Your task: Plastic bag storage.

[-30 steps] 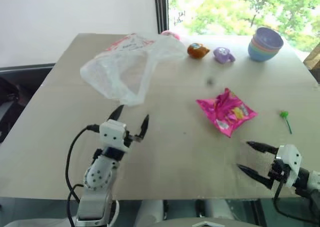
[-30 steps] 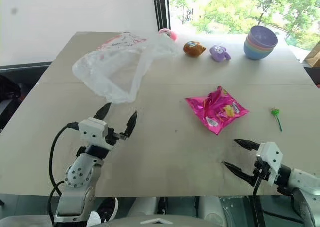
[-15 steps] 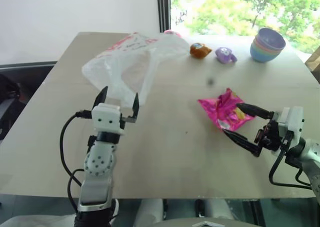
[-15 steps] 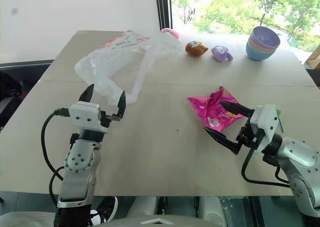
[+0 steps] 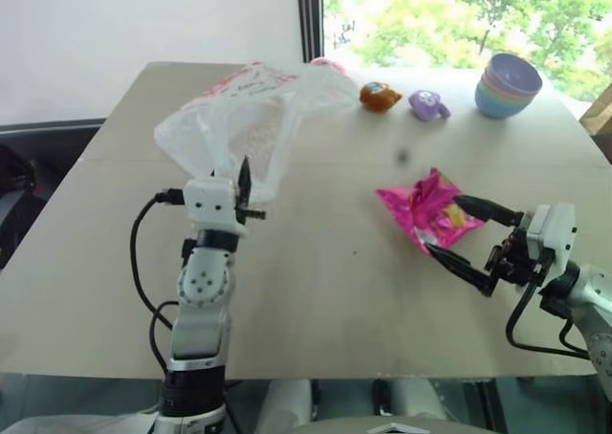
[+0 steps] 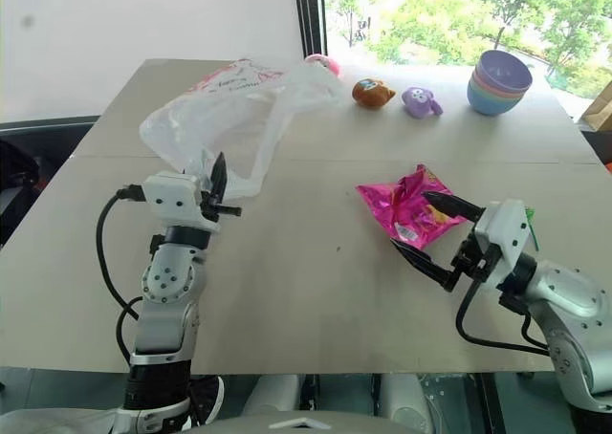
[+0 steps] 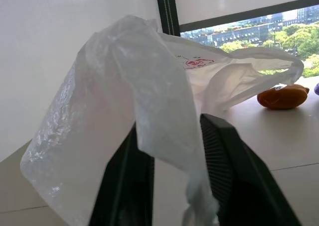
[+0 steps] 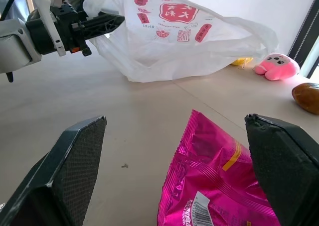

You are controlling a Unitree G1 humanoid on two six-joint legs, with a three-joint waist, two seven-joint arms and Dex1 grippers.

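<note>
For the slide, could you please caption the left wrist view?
Left gripper closing on a fold of the plastic bag, with an orange toy on the table behind.

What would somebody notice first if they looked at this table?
Probably the big see-through white plastic bag at the far left of the table, with the left gripper closing on its near edge. Next comes the shiny pink snack packet on the right, with the right gripper wide open just by it. Along the far edge sit small toys and a stack of pastel bowls.
</note>
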